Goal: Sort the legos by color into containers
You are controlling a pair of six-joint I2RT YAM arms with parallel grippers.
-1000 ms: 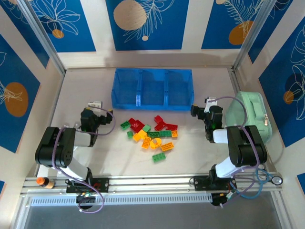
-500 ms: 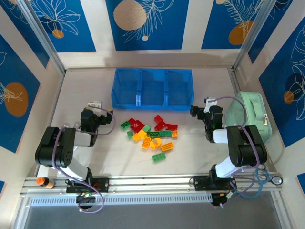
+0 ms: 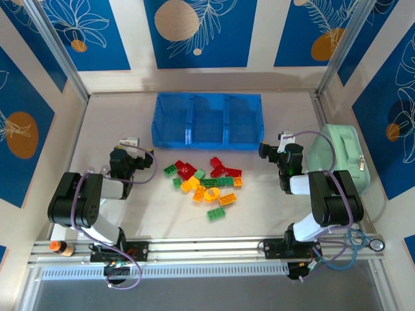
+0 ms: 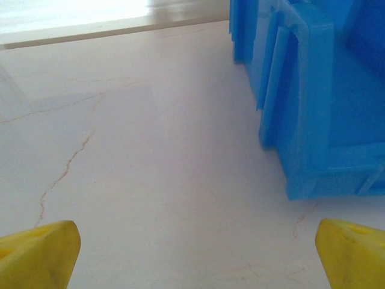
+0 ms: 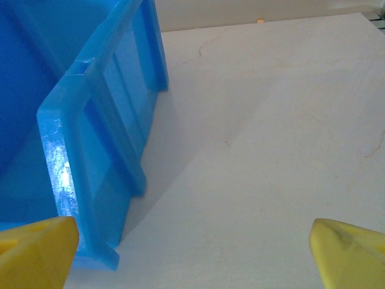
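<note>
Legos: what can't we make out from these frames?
- Legos, top view: too small and overlapping for an exact count.
- Bin, left wrist view: cut off by the top and right edges.
- Pouch, top view: near edge partly hidden by the right arm.
- Left fingertips, left wrist view: cut off by the bottom edge.

One blue bin stands on the bench, divided into three containers side by side. Just in front of the bin lie the legos, fifteen or sixteen in one loose cluster: about five red, five green and six yellow-orange. Some overlap, so the tally is not certain. One mint-green pouch lies to the right of the bin. There are two grippers, the left gripper and the right gripper, each with two yellow fingertips.
</note>
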